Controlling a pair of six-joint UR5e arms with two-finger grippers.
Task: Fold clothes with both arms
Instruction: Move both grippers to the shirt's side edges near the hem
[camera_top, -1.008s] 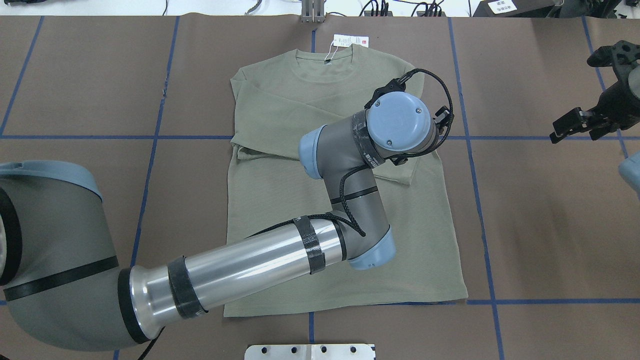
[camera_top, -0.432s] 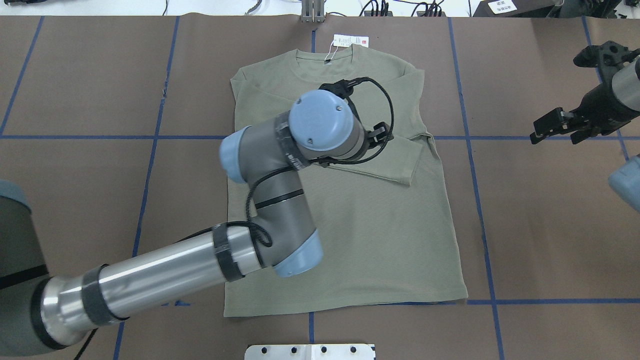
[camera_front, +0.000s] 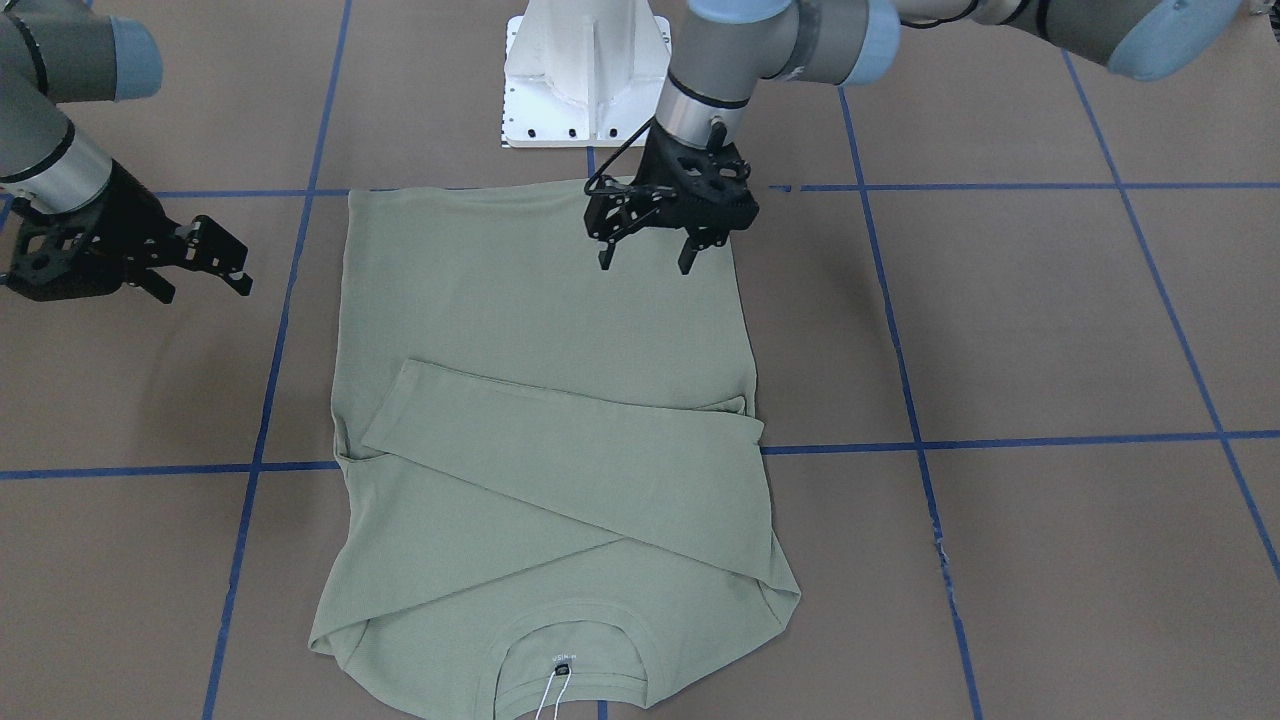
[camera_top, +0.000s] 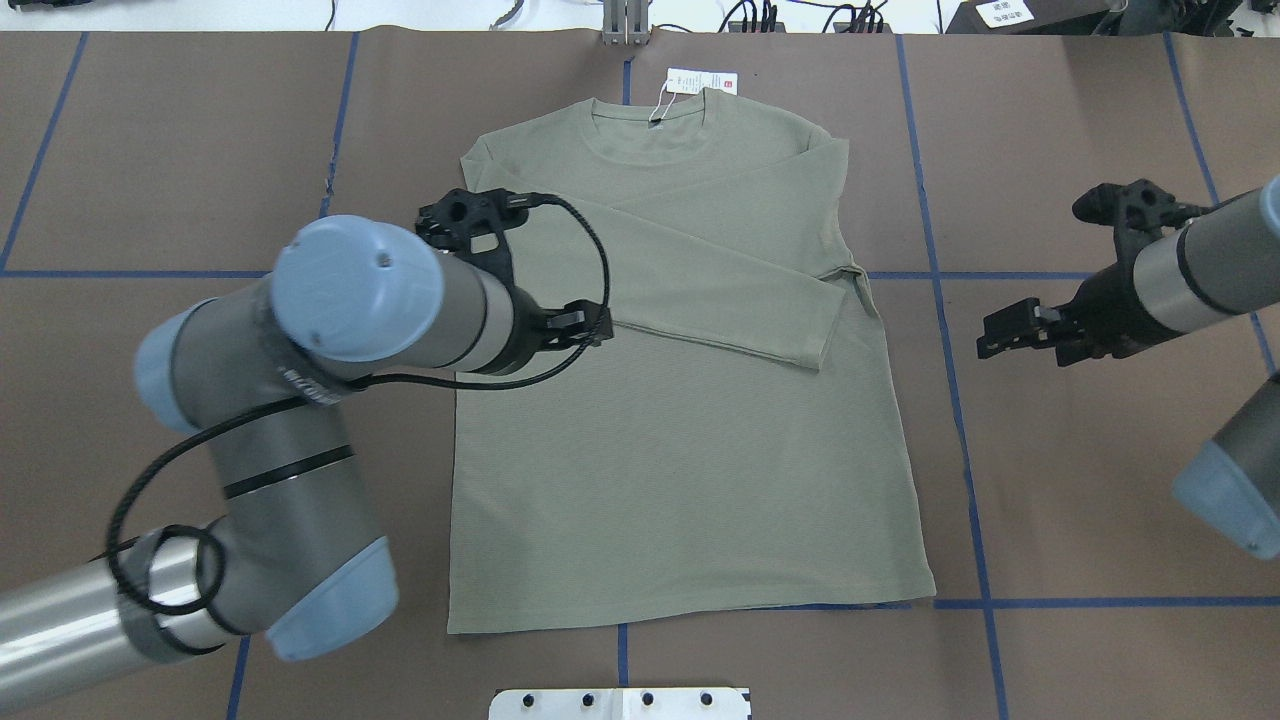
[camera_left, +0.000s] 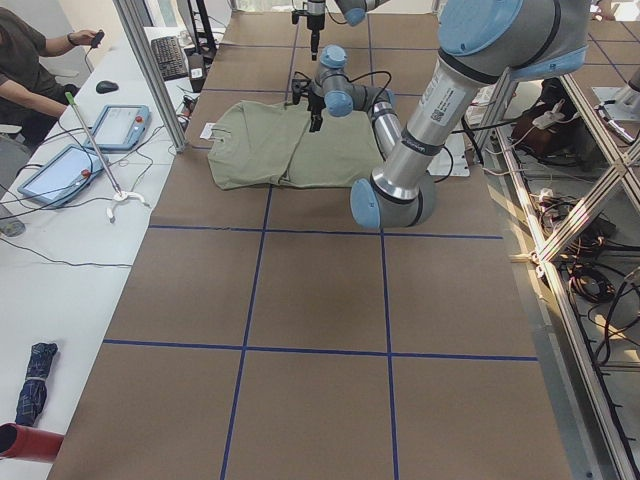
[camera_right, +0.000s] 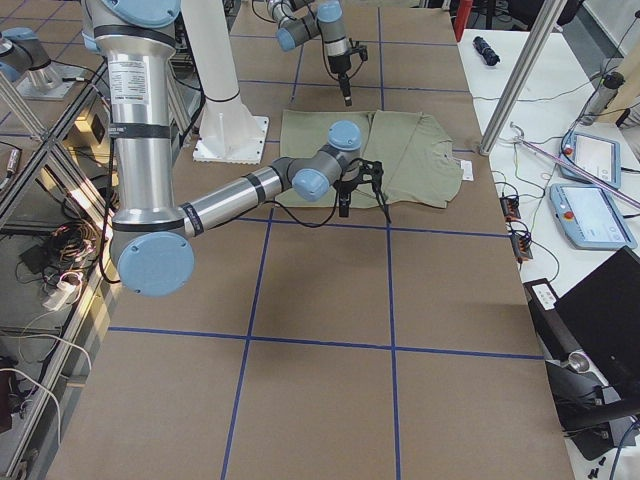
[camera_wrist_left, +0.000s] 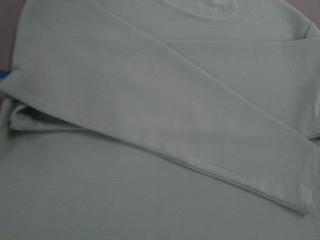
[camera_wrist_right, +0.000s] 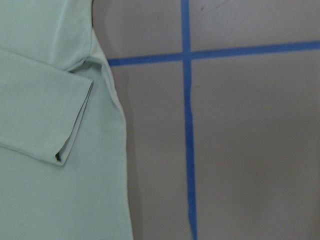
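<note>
The pale green shirt (camera_top: 690, 460) lies flat on the brown table, collar (camera_top: 650, 135) far from the robot, hang tag (camera_top: 700, 82) beyond it. Both sleeves are folded across the chest, and one cuff (camera_wrist_left: 302, 202) shows in the left wrist view. My left gripper (camera_front: 645, 262) hangs open over the shirt's left part, fingers pointing down and holding nothing. My right gripper (camera_top: 1020, 348) is open and empty over bare table just right of the shirt. The right wrist view shows the shirt's right edge and a cuff (camera_wrist_right: 62, 152).
Blue tape lines (camera_top: 955, 420) grid the brown cover. The white pedestal base (camera_front: 585, 70) stands at the robot's side. A metal plate (camera_top: 620, 703) sits at the near edge. A person (camera_left: 25, 60) and tablets (camera_left: 125, 125) are at a side desk.
My left arm has swung from over the shirt's right sleeve across to its left side. My right gripper has moved in toward the shirt's right edge.
</note>
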